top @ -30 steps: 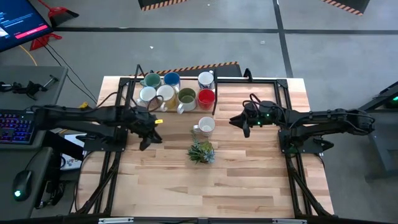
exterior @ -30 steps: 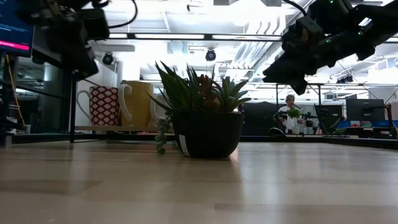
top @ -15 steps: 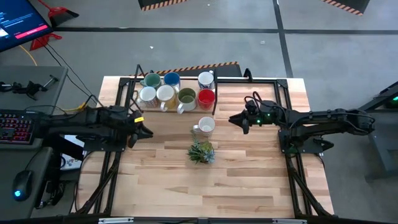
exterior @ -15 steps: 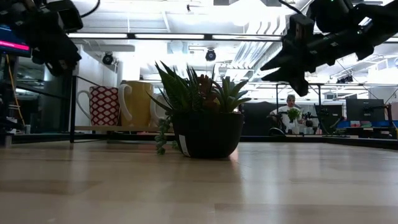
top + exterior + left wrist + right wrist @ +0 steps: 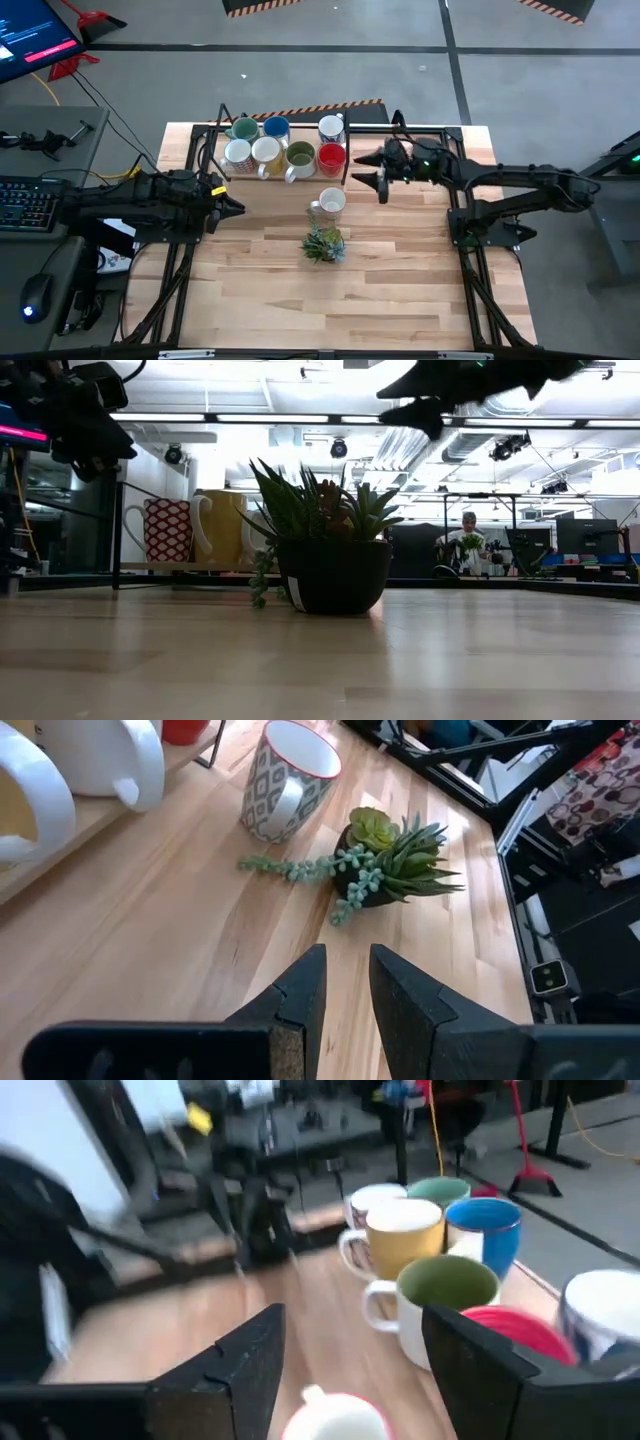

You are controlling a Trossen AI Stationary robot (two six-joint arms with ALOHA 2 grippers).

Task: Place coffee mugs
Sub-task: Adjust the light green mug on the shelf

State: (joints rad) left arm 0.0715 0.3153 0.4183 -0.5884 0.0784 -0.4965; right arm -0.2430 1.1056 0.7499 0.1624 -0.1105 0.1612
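Observation:
Seven coffee mugs stand in two rows on a low wooden shelf [image 5: 310,176] at the table's far side: teal [image 5: 243,128], blue [image 5: 276,127], white [image 5: 332,127], white [image 5: 237,152], cream [image 5: 266,152], olive [image 5: 300,155] and red [image 5: 332,158]. A grey-patterned mug [image 5: 330,202] stands on its base on the table in front of the shelf. My right gripper [image 5: 368,168] hovers open to the right of the red mug, high above the table. My left gripper [image 5: 235,207] hangs at the table's left with a narrow gap between its fingers [image 5: 305,990] and nothing in it.
A small potted succulent [image 5: 324,244] stands just in front of the patterned mug. A black frame [image 5: 347,150] rises around the shelf and along the table's far and side edges. Bare wood stretches over the table's near half. A person [image 5: 465,545] sits far off in the room.
My right gripper has risen well above the table, moved toward the far edge and the shelf of mugs, and opened wide. My left gripper has drawn back toward the table's left edge and tipped up from pointing down. No mug has moved.

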